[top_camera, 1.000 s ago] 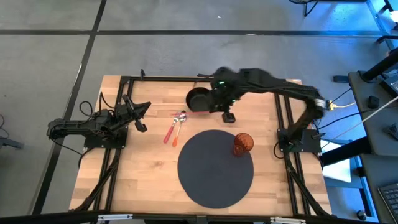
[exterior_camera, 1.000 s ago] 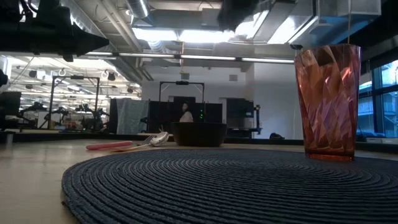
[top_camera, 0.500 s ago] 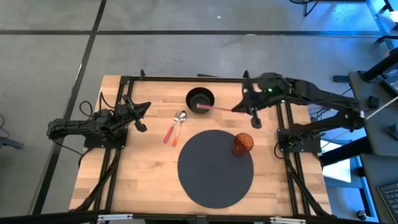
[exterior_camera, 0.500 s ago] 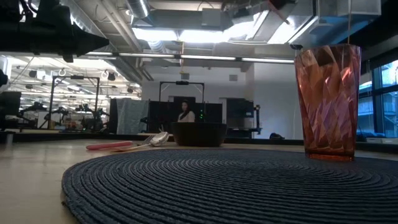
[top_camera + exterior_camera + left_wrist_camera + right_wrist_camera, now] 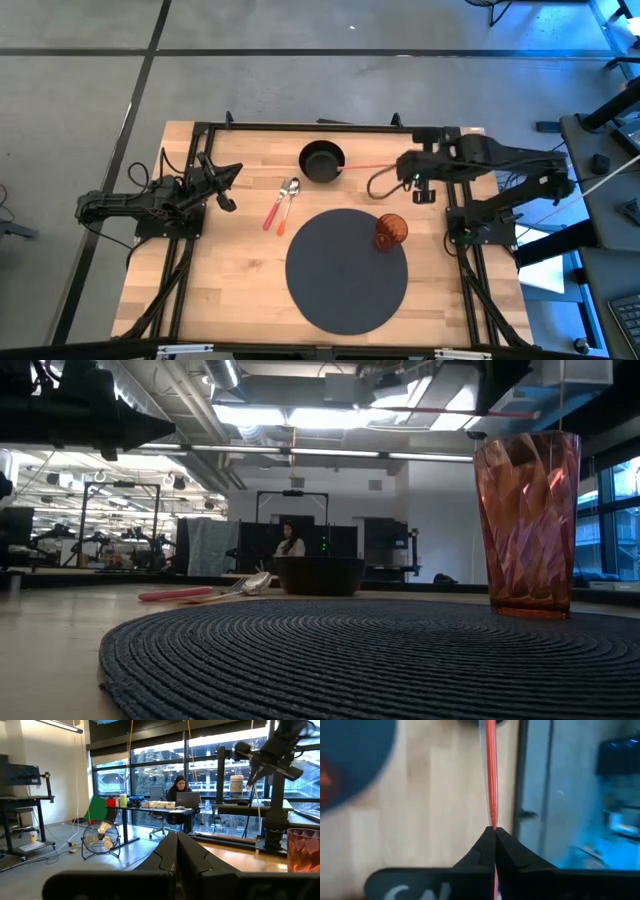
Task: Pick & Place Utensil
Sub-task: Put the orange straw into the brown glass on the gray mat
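A thin red-handled utensil (image 5: 370, 165) hangs in the air just right of the black bowl (image 5: 322, 160), with my right gripper (image 5: 404, 168) shut on it. In the low view it shows as a red line (image 5: 460, 410) high above the table. A metal spoon (image 5: 290, 192) and another red-handled utensil (image 5: 272, 212) lie side by side on the wood left of the bowl. My left gripper (image 5: 226, 192) rests shut at the table's left side, touching nothing. My right gripper pinches the red handle partway along between its two fingertips. The handle runs straight on out of the fingers, in line with them, toward the bowl. The utensil is lifted clear of the table and lies about level.
A round dark woven placemat (image 5: 347, 270) covers the table's near middle. A red ribbed tumbler (image 5: 390, 231) stands on its right rim, just near of my right gripper. A black frame rail (image 5: 300, 126) borders the far edge. People sit in the room beyond.
My right gripper has gone from above the bowl toward the table's right edge, turning as it went. It has carried the red-handled utensil along, so the utensil's free end now hangs beside the bowl's right rim.
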You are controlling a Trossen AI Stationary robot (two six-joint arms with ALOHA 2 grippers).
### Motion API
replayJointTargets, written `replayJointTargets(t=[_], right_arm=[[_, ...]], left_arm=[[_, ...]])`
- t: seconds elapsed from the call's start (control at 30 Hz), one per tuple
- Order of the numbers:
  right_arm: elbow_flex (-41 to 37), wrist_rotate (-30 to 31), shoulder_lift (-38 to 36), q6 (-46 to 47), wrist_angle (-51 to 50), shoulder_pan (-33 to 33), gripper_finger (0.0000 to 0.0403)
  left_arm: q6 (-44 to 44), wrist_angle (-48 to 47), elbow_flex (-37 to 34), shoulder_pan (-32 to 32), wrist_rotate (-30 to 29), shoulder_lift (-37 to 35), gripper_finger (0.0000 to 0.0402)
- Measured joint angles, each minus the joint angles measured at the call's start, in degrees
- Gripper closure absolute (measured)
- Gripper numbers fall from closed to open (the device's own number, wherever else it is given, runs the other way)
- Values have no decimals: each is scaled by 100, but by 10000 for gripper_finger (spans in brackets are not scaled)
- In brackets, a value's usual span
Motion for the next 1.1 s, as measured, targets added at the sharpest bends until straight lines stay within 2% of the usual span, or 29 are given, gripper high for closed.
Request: replayJointTargets(t=[0.1, 0.17, 0.27, 0.37, 0.6, 1.1], right_arm=[[238, 568, 349, 123, -247, 358, 403], [277, 676, 486, -315, -292, 622, 403], [285, 1633, 703, -828, -276, 971, 403], [253, 2249, 895, -1499, -293, 1230, 403], [253, 3721, 997, -2030, -295, 1863, 403], [253, 3973, -19, -1984, -299, 3361, 403]], left_arm=[[0, -8, 0, 0, -3, 0, 400], [1, -17, 0, 0, -5, -1, 400], [1, -31, 1, 0, -3, 1, 400], [1, -77, 0, 0, -5, 1, 400], [47, -75, 0, 0, -29, -1, 400], [48, -75, 0, 0, -27, -1, 400]])
